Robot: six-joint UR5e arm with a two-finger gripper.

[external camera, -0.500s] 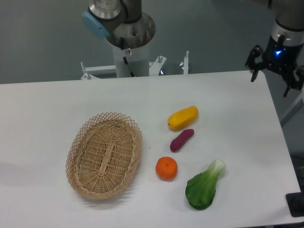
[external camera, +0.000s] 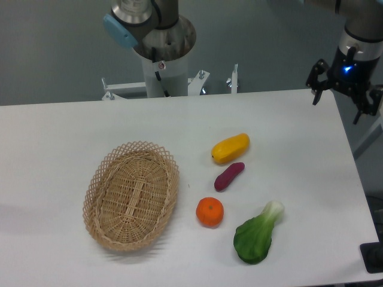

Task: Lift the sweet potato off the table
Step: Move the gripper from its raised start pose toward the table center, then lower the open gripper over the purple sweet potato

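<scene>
A small reddish-purple sweet potato point(external camera: 229, 176) lies on the white table point(external camera: 60, 131), right of centre, between a yellow oblong fruit and an orange. My gripper point(external camera: 339, 103) hangs at the far right, above the table's back right corner, well away from the sweet potato. Its black fingers point(external camera: 315, 89) stand spread apart with nothing between them.
A yellow-orange oblong fruit point(external camera: 230, 147) lies just behind the sweet potato, a round orange point(external camera: 209, 211) just in front. A green bok choy point(external camera: 257, 234) sits at the front right. An oval wicker basket point(external camera: 131, 195) stands left of centre. The arm's base column point(external camera: 163, 60) rises behind the table.
The gripper has barely moved at the back right corner. Nothing on the table has moved.
</scene>
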